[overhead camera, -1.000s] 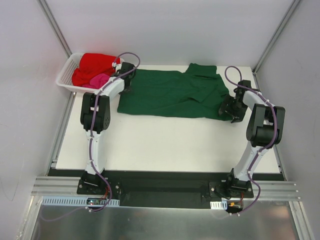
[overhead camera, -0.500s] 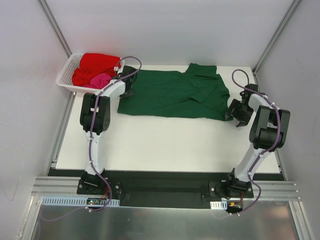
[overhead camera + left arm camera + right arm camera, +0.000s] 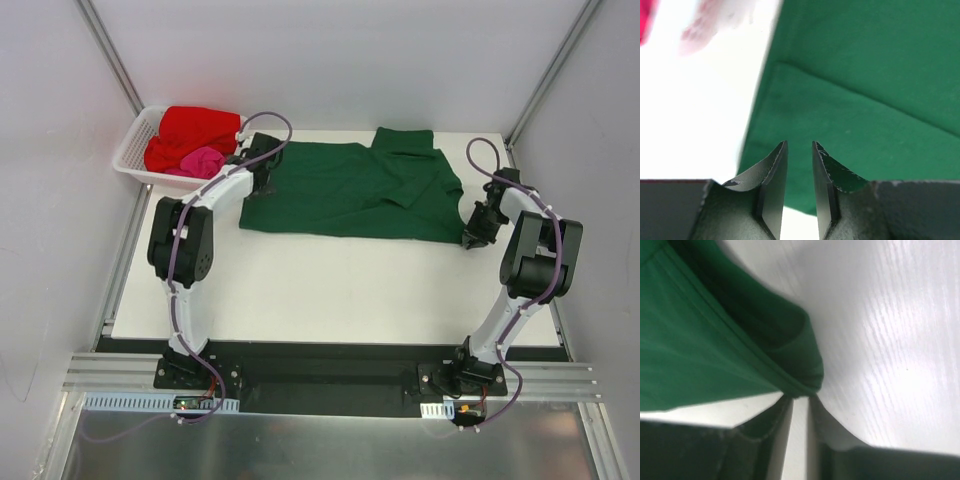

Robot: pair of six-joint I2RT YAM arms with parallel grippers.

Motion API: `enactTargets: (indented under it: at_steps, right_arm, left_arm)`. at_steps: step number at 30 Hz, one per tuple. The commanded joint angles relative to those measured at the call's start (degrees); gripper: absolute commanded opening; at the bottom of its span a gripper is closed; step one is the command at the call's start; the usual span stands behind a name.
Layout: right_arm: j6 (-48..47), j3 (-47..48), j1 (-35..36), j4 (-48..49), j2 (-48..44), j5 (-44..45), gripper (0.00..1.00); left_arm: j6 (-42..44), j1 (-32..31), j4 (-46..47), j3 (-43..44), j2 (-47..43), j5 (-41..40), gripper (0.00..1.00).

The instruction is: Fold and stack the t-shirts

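Our right gripper point(image 3: 799, 399) sits at the near right corner of the dark green t-shirt point(image 3: 350, 190). Its jaws are drawn nearly together, and the hem rises in a tented fold straight to the tips. We read that as a pinch on the corner, though the blurred wrist view does not show cloth between the pads. Such a hold suits a fold: a corner must lift before it can be carried over.

Farther up the table point(image 3: 320, 290), our left gripper point(image 3: 800, 146) hovers over the shirt's left edge with a narrow gap and nothing in it. We judge it is placed to take the matching corner. The shirt itself lies flat, already partly folded.

At the far left, the red t-shirt point(image 3: 195, 128) and pink t-shirt point(image 3: 203, 160) lie heaped in the white basket point(image 3: 128, 155), clear of the folding space.
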Motion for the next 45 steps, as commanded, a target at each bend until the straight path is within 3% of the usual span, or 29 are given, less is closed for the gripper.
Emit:
enactTargets:
  at_steps: [1, 10, 17, 30, 36, 45]
  right_arm:
    - [0.3, 1.6, -2.1, -0.8, -1.1, 0.2, 0.16]
    - [-2.0, -3.0, -2.9, -1.6, -5.1, 2.8, 0.13]
    - [-2.1, 0.9, -3.3, -2.9, -5.5, 0.1, 0.01]
    - [-2.2, 0.6, -6.5, -2.2, -4.7, -1.7, 0.01]
    - [-1.7, 0.2, -6.4, -2.2, -6.0, -3.4, 0.01]
    - [0.0, 4.4, -5.8, -6.2, -15.7, -6.8, 0.05]
  left_arm:
    - [-3.4, 0.4, -1.2, -4.3, -8.0, -0.3, 0.26]
    - [-8.5, 0.4, -1.3, -15.8, -15.7, 3.3, 0.27]
    - [-10.9, 2.1, -2.4, -21.3, -17.7, 4.2, 0.27]
    - [-8.5, 3.6, -1.8, -18.1, -11.7, 9.6, 0.27]
    - [-8.0, 3.6, -1.8, -18.3, -9.1, 8.1, 0.21]
    - [-8.4, 3.8, -3.1, -25.1, -17.3, 7.2, 0.19]
